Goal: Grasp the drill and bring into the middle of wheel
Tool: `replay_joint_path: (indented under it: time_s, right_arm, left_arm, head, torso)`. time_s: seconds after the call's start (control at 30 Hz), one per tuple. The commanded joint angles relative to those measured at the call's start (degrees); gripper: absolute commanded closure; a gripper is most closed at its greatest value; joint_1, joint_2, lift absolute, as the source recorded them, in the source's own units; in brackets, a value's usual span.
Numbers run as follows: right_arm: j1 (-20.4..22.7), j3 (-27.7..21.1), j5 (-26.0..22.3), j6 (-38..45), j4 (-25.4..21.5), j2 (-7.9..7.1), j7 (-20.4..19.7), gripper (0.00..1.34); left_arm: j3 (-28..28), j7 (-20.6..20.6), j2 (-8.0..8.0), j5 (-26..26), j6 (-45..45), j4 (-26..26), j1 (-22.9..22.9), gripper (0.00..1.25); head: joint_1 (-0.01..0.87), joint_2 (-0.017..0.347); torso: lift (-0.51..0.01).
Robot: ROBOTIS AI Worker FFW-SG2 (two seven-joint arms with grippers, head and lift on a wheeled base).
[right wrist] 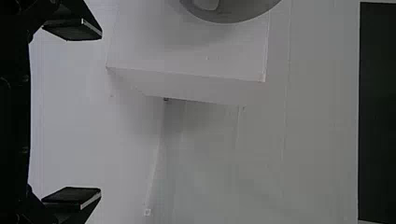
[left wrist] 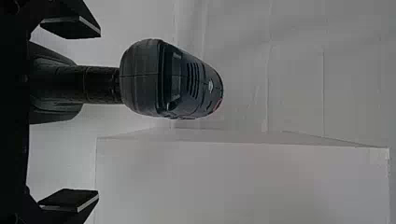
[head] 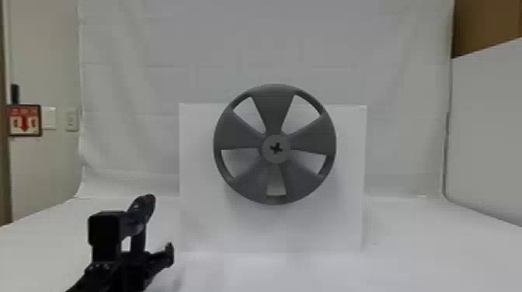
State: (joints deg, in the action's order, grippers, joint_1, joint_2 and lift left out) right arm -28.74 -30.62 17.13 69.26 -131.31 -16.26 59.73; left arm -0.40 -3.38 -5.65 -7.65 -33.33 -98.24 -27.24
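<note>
The left gripper is open, and the drill stands upright between its parted fingers. It should be rigid and rather top-heavy (the motor housing is thick), so the narrow handle needs firm hold. The right gripper is also open.

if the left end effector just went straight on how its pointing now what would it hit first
Most likely the drill, around its handle, which lines up between the open fingers of the left end effector. How much gap is left is unclear.
</note>
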Motion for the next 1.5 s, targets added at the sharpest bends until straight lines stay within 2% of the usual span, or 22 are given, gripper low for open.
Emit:
replay_joint_path:
  time_s: [0.0,0.83,0.93,1.0,1.07,1.2,1.37,1.47]
  right_arm:
    - [0.0,0.2,0.0,0.0,0.1,0.0,0.0,0.12]
    - [0.1,0.6,0.2,0.1,0.2,-0.18,-0.1,0.12]
    - [0.1,0.7,0.3,0.1,0.2,-0.18,0.0,0.12]
    - [0.1,0.7,0.3,0.1,0.2,-0.18,-0.1,0.12]
    - [0.2,0.7,0.3,0.1,0.2,-0.18,0.0,0.12]
    - [0.1,0.7,0.3,0.1,0.2,-0.18,-0.1,0.12]
    - [0.1,0.7,0.3,0.1,0.2,-0.18,0.0,0.12]
    - [0.1,0.8,0.3,0.1,0.3,-0.18,0.0,0.12]
  left_arm:
    - [-0.1,-1.0,0.03,0.1,0.3,1.2,-0.9,0.08]
    - [0.5,-1.6,0.03,-0.5,1.2,5.6,-3.2,0.15]
    - [0.6,-1.6,0.03,-0.7,1.2,5.8,-3.3,0.3]
    - [0.8,-1.6,0.03,-0.8,1.2,5.8,-3.3,0.5]
    - [0.8,-1.8,0.03,-1.0,1.2,5.8,-3.2,0.64]
    - [0.8,-2.0,0.03,-1.1,1.2,5.9,-3.2,0.69]
    - [0.8,-2.1,0.03,-1.9,1.3,6.1,-3.1,0.92]
    - [0.3,-2.7,0.03,-1.9,1.6,6.1,-2.8,0.97]
  head:
    - [0.054,0.031]
    - [0.054,0.031]
    - [0.054,0.031]
    - [0.054,0.031]
    - [0.054,0.031]
    - [0.054,0.031]
    - [0.054,0.031]
    - [0.054,0.031]
  torso:
    - [-0.403]
    - [-0.403]
    - [-0.403]
    - [-0.403]
    - [-0.403]
    - [-0.403]
    - [-0.403]
    - [-0.403]
